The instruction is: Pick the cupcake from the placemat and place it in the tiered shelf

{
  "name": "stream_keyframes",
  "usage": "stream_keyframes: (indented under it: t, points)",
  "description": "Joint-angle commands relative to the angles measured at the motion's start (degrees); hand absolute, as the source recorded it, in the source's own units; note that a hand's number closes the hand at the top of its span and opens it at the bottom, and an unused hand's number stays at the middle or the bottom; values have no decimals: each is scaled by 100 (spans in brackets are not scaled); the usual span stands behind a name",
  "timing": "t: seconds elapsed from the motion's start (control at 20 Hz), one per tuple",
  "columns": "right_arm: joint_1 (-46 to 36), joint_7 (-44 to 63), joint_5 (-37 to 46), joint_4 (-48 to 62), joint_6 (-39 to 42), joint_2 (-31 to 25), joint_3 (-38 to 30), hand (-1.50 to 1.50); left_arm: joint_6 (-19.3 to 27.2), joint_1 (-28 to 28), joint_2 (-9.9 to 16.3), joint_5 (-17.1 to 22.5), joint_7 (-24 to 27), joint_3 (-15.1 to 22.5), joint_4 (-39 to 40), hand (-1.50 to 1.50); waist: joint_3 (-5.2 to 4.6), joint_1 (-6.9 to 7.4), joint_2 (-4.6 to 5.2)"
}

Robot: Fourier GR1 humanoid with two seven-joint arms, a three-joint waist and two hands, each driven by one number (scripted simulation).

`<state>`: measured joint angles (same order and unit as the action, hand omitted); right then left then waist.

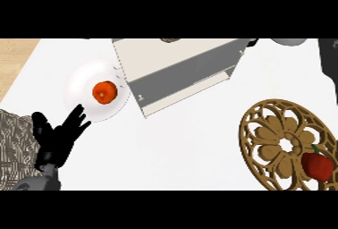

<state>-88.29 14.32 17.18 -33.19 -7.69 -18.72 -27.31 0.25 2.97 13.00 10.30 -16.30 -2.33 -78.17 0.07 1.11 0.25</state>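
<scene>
At the far left a strip of wood floor point(16, 53) shows past the white table point(185, 143), and lower down a grey woven patch point(13, 143) lies against the table's left edge. The left hand point(58, 136) comes up from the lower left corner on its grey forearm point(33, 182), fingers straight and spread, holding nothing, tips pointing up and right toward a white plate point(82, 78). The fingertips reach the plate's lower rim; whether they touch it cannot be told. On the plate sits a small orange-red item point(104, 91), roundish with a darker centre, and the hand is apart from it. Just right of the plate, with its corner overlapping the plate's edge, stands the pale shelf point(175, 71), a boxy unit tilted in view, with a cream top and a grey inner face; its top end is cut by the upper edge. Bare white table runs wide below the shelf, between the hand and the right side. At the right lies a round openwork brown placemat point(274, 134), cut by the right and lower edges. A red rounded item with a green stem point(318, 164) rests on its lower right part, near the edge; it looks more like a fruit than a cupcake. No writing can be read anywhere. The right hand does not show.
</scene>
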Motion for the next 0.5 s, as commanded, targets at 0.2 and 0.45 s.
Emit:
stream_keyframes:
  t: [0.2, 0.45]
  points:
    - [246, 63, -497, 447, 270, -1133, -637, -150, 15, -87, -33, -59, -15, -11, 61, 0, -6, 2, 20]
    - [533, -596, -749, 874, 1251, -1770, -774, -150, 11, 156, -80, -46, -218, 22, 81, 0, -4, 65, 61]
